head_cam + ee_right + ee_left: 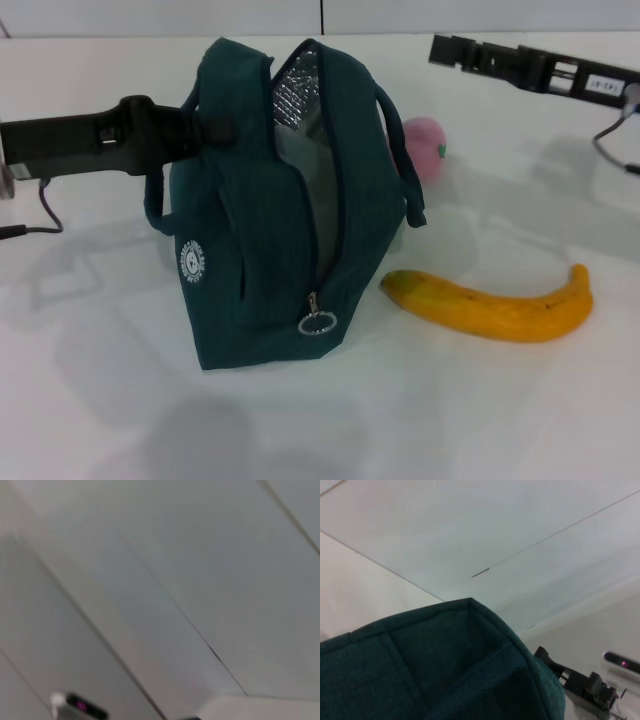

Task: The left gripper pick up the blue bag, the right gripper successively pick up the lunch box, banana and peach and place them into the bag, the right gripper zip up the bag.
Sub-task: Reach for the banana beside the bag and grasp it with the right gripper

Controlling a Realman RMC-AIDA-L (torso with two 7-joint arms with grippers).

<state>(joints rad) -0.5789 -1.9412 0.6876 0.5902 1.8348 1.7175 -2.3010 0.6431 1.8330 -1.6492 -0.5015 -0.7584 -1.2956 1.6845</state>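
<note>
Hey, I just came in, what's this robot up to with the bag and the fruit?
It is packing a lunch bag. The left gripper is at the top of the blue bag, which stands unzipped on the table. The right gripper is raised behind and to the right. The banana lies beside the bag, and the peach sits behind it. No lunch box shows.

The blue bag [260,210] stands open mid-table. The yellow banana [490,305] lies beside it. The pink peach [427,147] sits behind.
</note>
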